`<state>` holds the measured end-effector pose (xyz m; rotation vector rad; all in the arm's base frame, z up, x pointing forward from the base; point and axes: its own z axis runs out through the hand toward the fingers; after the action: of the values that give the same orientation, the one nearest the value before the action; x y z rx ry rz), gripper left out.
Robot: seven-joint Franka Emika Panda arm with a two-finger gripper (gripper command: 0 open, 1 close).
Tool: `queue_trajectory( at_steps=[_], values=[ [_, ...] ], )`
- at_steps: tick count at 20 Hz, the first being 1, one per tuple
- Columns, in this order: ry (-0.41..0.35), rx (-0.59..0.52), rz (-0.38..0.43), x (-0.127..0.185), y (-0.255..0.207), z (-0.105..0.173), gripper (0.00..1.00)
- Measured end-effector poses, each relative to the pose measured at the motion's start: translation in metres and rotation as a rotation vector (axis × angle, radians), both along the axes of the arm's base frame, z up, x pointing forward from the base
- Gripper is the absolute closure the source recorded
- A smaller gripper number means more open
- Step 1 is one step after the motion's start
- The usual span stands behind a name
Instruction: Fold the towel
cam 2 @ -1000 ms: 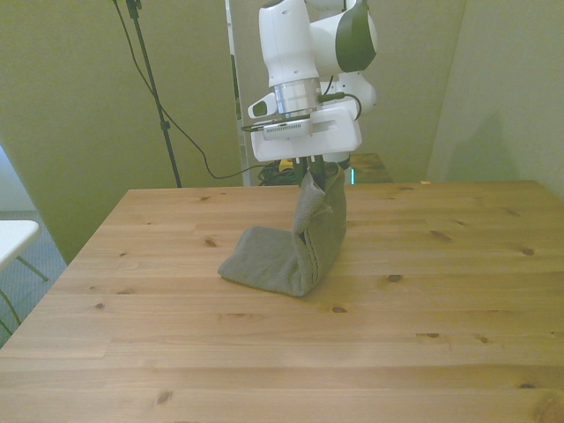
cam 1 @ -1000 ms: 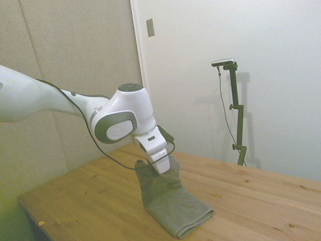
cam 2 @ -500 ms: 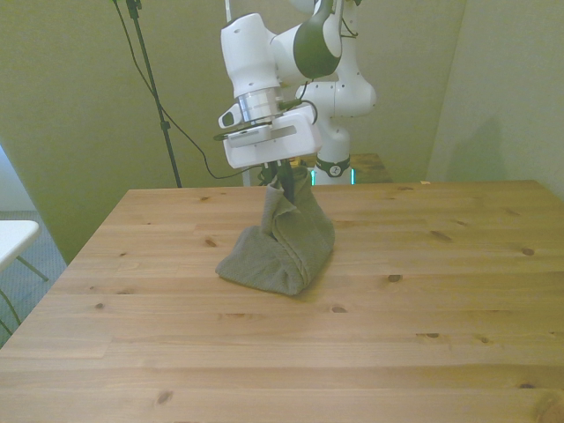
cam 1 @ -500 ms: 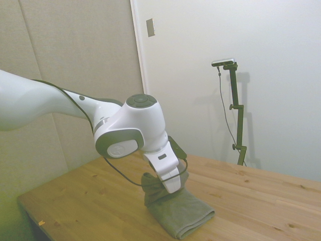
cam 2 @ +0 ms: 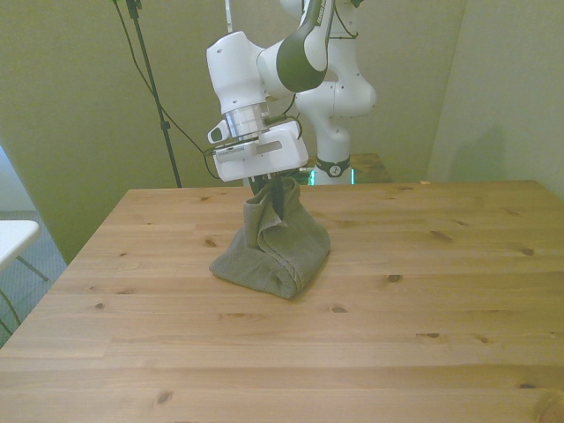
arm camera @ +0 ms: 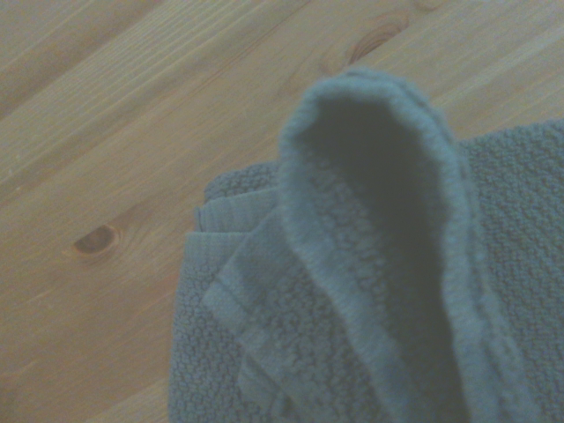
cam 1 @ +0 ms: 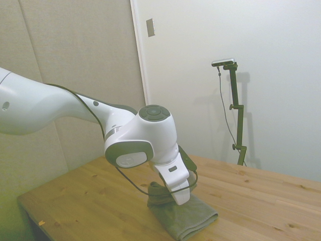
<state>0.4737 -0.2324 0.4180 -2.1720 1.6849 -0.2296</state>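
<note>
Grey-olive towel (cam 2: pixel 280 248) edge pinched in closed tool (cam 2: pixel 270 201), bare table (cam 2: pixel 423 300) all around

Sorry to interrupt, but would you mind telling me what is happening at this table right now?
The white robot arm is folding a plain grey-olive terry cloth towel on the wooden table. Its end effector is pinching one end of the towel and holding it raised, above the part that lies flat on the table. The raised end stands up in a peak over that flat part, so the fold is not yet laid down. Nothing else is on the table.
</note>
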Motion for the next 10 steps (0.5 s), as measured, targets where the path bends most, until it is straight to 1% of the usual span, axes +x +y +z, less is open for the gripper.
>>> queue_trajectory(
  at_steps=[5,8,10],
  values=[
    [-0.018,-0.007,0.001,0.002,-0.001,0.010,0.00],
    [-0.042,-0.014,0.010,0.001,0.000,0.027,0.00],
    [-0.046,-0.014,0.029,-0.001,0.007,0.039,0.00]
  ],
)
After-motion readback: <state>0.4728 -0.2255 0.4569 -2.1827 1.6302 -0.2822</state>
